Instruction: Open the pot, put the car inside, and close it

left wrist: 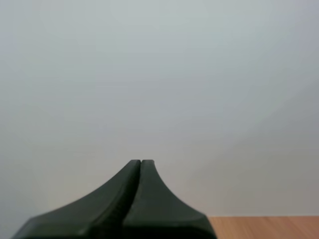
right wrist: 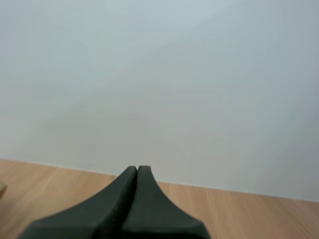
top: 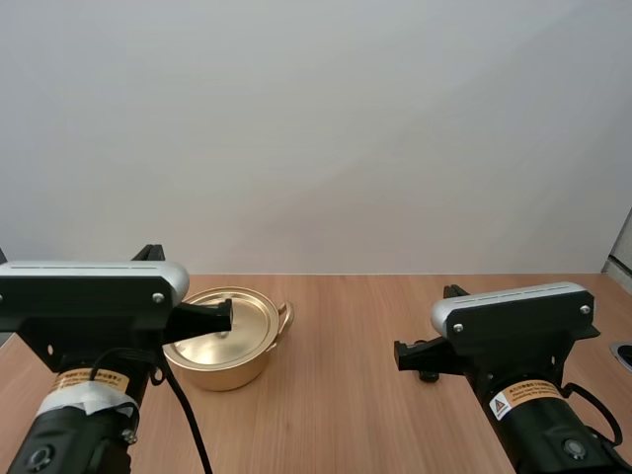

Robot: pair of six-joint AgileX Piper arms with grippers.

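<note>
The lidded pot (top: 229,348) stands mid-desk just right of the left gripper (left wrist: 141,161), well left of the right gripper (right wrist: 137,168); both are pressed together.

Right gripper closed over the table.
You had the right gripper (right wrist: 137,168) holding nothing, its two black fingers (right wrist: 114,199) pressed together into one dark wedge with only a thin seam between them. It pointed out low across the wooden table (right wrist: 239,214), toward the far edge where the wood met a plain pale wall (right wrist: 159,74).
</note>
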